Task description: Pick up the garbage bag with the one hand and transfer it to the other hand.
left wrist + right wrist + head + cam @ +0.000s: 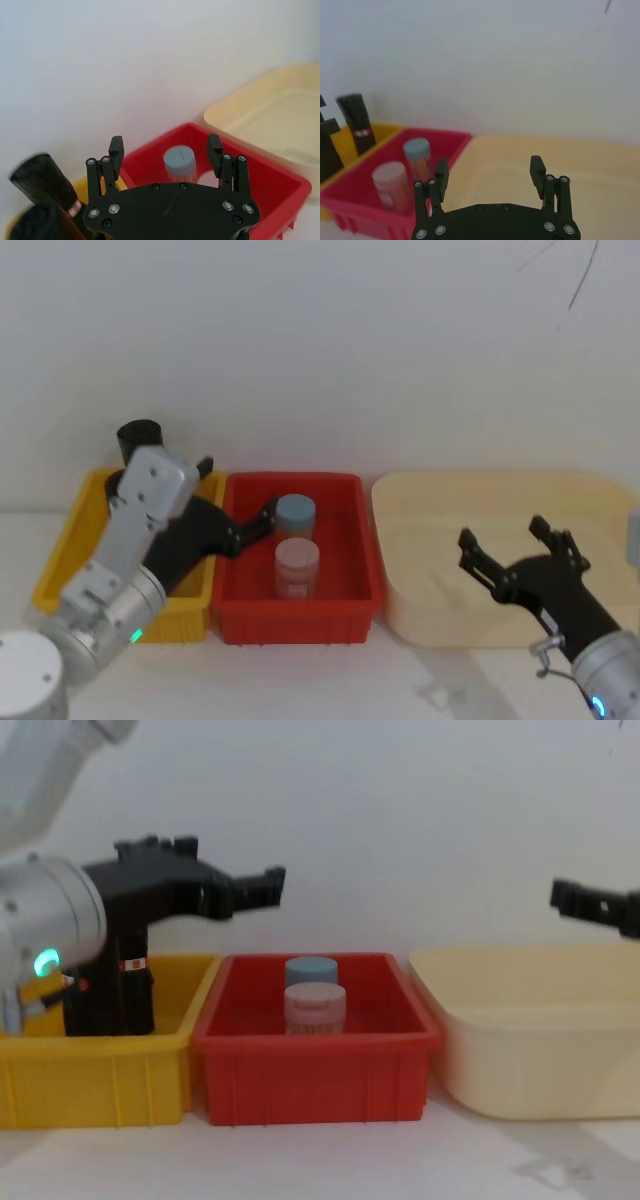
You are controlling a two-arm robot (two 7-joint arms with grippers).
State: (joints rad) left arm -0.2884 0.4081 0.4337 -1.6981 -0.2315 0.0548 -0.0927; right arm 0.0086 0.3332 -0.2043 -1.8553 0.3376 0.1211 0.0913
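Covering garbage bag (135, 998) top: left hand (165, 146).

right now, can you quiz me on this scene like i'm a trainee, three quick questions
1. True or false: the left gripper is shut on the garbage bag.
2. Which container holds the blue-lidded jar? A) yellow bin B) red bin C) cream tray
3. Fill in: the right gripper hangs open over the ___.
Key: 1. False: it is open and holds nothing; the bag stands in the yellow bin. 2. B. 3. cream tray.
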